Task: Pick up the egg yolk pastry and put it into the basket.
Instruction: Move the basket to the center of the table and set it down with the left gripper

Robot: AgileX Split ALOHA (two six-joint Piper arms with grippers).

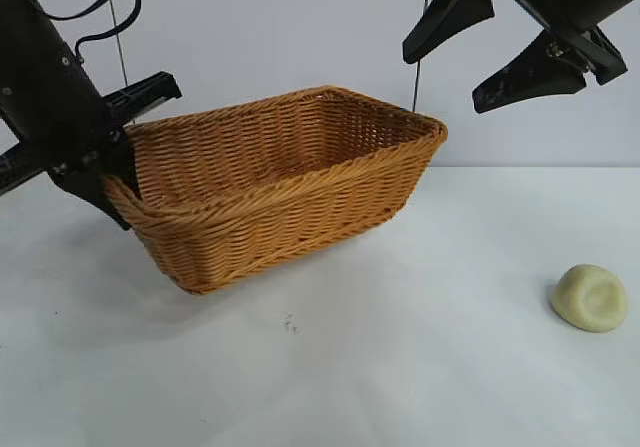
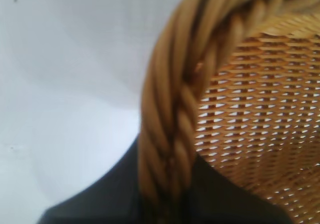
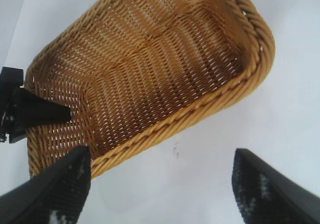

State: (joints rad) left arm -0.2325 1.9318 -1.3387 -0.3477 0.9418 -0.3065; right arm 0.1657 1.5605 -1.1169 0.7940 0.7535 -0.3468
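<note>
While the left hand (image 1: 118, 172) stays out of the picking, it is clamped on the braided rim at the left end of the basket (image 1: 290, 182), which looks tipped up off the white desk (image 1: 330, 377) at that end. Above and to the right, the right hand (image 1: 478, 55) hangs in the air with its fingers well apart, holding nothing. Far right on the desk lies the egg yolk pastry (image 1: 590, 297), dent upward, well apart from the basket. Picking it well probably means dropping straight over the dome, straddling it evenly and closing gently, since it looks soft.
</note>
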